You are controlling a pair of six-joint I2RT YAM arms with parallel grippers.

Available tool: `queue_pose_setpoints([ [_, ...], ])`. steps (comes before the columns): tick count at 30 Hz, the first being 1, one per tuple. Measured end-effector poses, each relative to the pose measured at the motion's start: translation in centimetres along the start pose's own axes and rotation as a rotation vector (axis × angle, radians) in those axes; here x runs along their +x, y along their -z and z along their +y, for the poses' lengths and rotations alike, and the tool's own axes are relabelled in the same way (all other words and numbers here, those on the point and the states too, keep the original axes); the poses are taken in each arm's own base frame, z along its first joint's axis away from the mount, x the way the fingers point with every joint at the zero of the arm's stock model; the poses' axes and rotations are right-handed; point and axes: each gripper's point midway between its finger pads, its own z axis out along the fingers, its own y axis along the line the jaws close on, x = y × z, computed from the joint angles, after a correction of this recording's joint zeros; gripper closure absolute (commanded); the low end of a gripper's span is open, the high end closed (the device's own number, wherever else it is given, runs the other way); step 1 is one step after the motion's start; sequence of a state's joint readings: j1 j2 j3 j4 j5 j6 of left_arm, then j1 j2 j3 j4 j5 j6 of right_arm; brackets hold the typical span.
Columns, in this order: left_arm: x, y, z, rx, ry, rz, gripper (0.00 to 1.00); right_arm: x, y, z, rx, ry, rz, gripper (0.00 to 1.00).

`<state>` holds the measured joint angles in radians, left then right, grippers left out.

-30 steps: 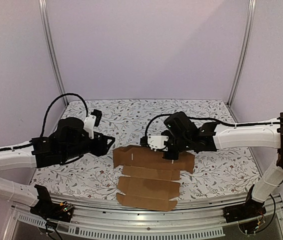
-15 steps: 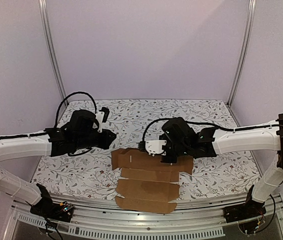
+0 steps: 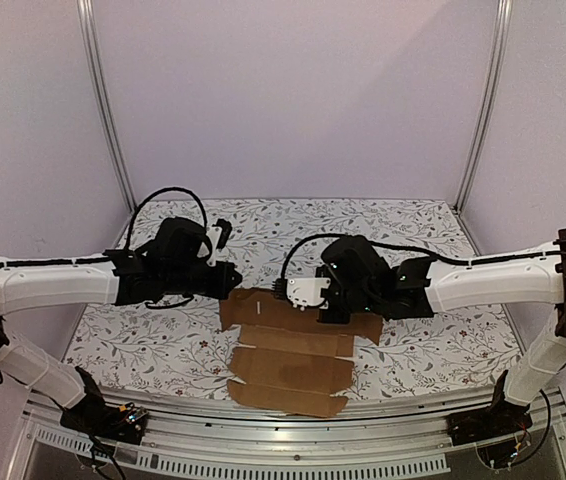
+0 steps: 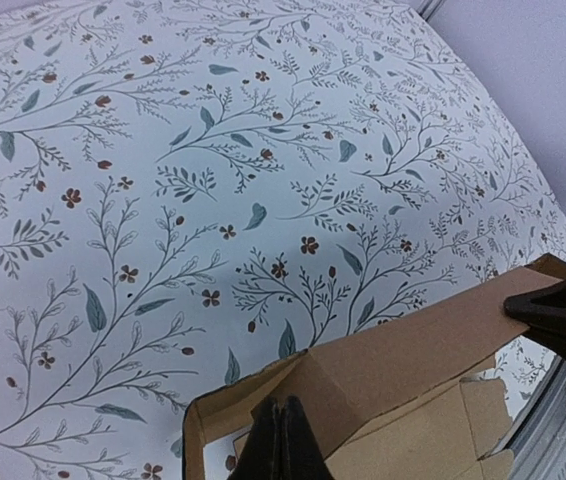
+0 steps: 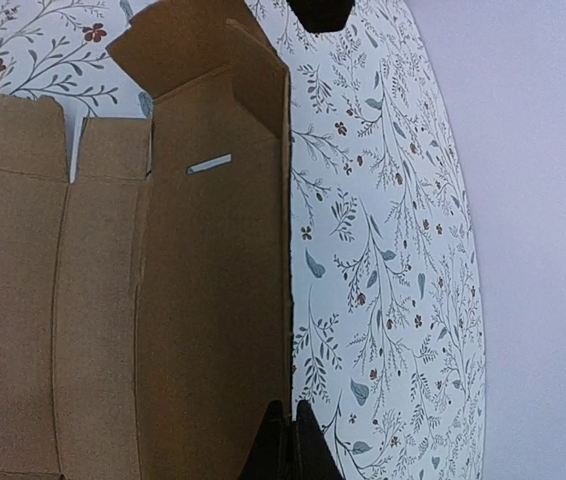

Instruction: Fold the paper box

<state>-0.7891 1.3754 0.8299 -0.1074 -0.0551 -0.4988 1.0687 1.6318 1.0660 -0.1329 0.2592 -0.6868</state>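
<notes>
Paper box (image 3: 288,350) lies as opened sheet on floral table (image 3: 143,330), near front edge, between both arms. Far panel tipped up a little; nearer panels flat.

Left gripper (image 3: 233,279) at far-left corner, fingers pressed together, apparently nipping raised edge. Right gripper (image 3: 283,288) further along same edge, fingers likewise closed on cardboard rim.

Step in hand, by my reading: first fold, far panel over its crease. Next move calls for both arms lifting and swinging toward front together, evenly, else sheet skews or slips free.
</notes>
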Motion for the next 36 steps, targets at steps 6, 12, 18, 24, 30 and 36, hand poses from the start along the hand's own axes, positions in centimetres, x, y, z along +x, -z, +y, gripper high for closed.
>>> queue_pose_setpoints([
  [6,0.1,-0.4,-0.6,0.010,0.004,0.032,1.00,-0.5,0.1,-0.2,0.023,0.002,-0.007,1.00],
  [12,0.9,-0.9,-1.2,0.010,-0.005,0.067,1.00,-0.8,0.3,-0.6,0.052,0.000,-0.016,1.00],
  [18,1.9,-1.4,-1.8,0.007,-0.007,0.109,1.00,-0.7,0.4,-0.5,0.072,0.001,-0.010,1.00],
  [24,2.2,-1.5,-2.5,0.023,0.012,0.125,1.00,-0.7,0.4,-0.6,0.084,0.000,-0.011,1.00],
  [30,1.9,-1.5,-3.4,0.065,0.055,0.130,1.00,-0.7,0.7,-0.9,0.105,-0.010,-0.016,1.00],
  [36,1.6,-2.0,-4.4,0.109,0.116,0.120,1.00,-0.6,0.7,-0.6,0.112,-0.019,-0.019,1.00],
])
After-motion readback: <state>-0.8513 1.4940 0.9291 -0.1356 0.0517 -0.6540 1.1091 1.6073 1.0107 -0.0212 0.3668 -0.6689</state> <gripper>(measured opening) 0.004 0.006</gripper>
